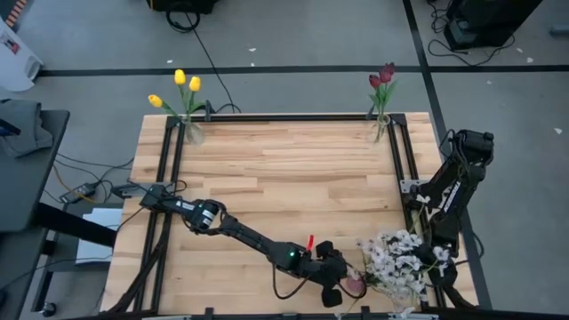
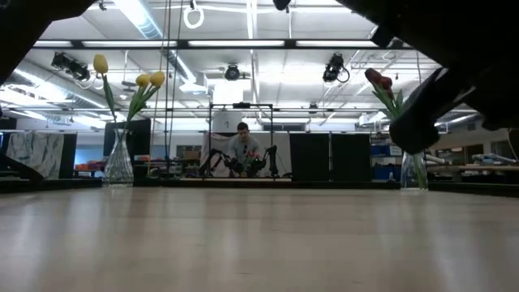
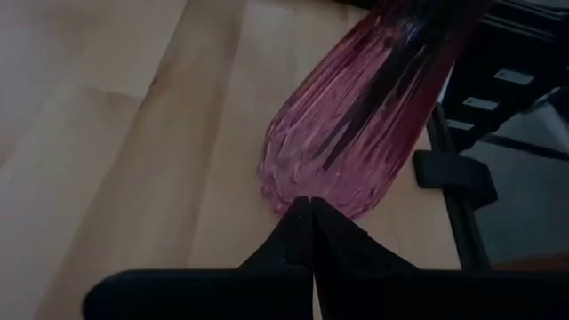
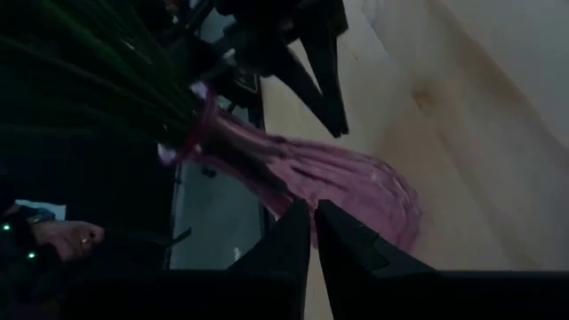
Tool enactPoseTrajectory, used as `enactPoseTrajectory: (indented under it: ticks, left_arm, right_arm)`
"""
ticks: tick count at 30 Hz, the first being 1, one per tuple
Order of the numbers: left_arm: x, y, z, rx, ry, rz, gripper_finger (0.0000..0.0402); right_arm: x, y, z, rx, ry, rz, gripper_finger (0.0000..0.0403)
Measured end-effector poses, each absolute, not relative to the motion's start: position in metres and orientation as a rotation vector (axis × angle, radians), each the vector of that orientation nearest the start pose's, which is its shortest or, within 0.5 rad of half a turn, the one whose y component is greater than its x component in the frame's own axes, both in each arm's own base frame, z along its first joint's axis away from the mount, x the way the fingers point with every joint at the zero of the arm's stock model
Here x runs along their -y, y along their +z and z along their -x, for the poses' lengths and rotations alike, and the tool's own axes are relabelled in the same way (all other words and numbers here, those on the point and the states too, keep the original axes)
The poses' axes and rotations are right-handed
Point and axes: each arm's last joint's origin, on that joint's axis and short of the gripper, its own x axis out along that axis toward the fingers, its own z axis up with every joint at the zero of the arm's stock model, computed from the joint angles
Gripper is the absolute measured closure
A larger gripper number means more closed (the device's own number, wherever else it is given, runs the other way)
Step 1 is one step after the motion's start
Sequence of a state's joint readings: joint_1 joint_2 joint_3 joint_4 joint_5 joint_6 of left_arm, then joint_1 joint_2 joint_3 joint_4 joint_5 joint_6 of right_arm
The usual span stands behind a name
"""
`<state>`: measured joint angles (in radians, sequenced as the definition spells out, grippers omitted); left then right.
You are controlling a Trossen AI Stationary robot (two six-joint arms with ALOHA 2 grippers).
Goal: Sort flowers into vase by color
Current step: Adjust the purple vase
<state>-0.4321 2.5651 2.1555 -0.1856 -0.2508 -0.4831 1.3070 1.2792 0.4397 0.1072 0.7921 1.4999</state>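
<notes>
A pink ribbed vase lies on its side near the table's front edge, with green stems in its mouth and whitish blossoms spread to its right. My left gripper is shut, its tips at the vase's wide end. My right gripper is low by the blossoms, with its fingers almost together over the vase's body. Yellow tulips stand in a clear vase at the far left. Dark red tulips stand in a clear vase at the far right. My left gripper's shut fingertips stand right at the wide bottom end of the lying pink vase, coming slanting down from the table's left. I cannot tell whether they touch it. My right gripper's fingers show nothing between them, and I cannot tell whether they touch the vase.
Dark frame rails run along the table's left and right sides. A person's hand shows beyond the table's edge near the stems. A person sits far back in the room. Bare wood fills the table's middle.
</notes>
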Motion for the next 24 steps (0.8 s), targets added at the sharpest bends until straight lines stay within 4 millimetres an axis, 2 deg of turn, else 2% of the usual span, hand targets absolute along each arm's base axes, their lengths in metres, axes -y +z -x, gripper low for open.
enactPoseTrajectory:
  ticks: [5,16,24]
  left_arm:
    - [0.229,0.155,-0.526,-0.513,-0.026,0.307,0.0401]
    - [0.228,0.155,-0.529,-0.481,-0.030,0.362,0.0401]
    - [0.236,0.147,-0.520,-0.609,-0.110,0.342,0.0401]
  right_arm:
    - [-0.206,0.153,-0.067,-0.644,0.109,-0.839,0.0365]
    - [-0.208,0.152,-0.055,-0.658,0.121,-0.872,0.0365]
    - [-0.208,0.152,-0.053,-0.656,0.127,-0.879,0.0365]
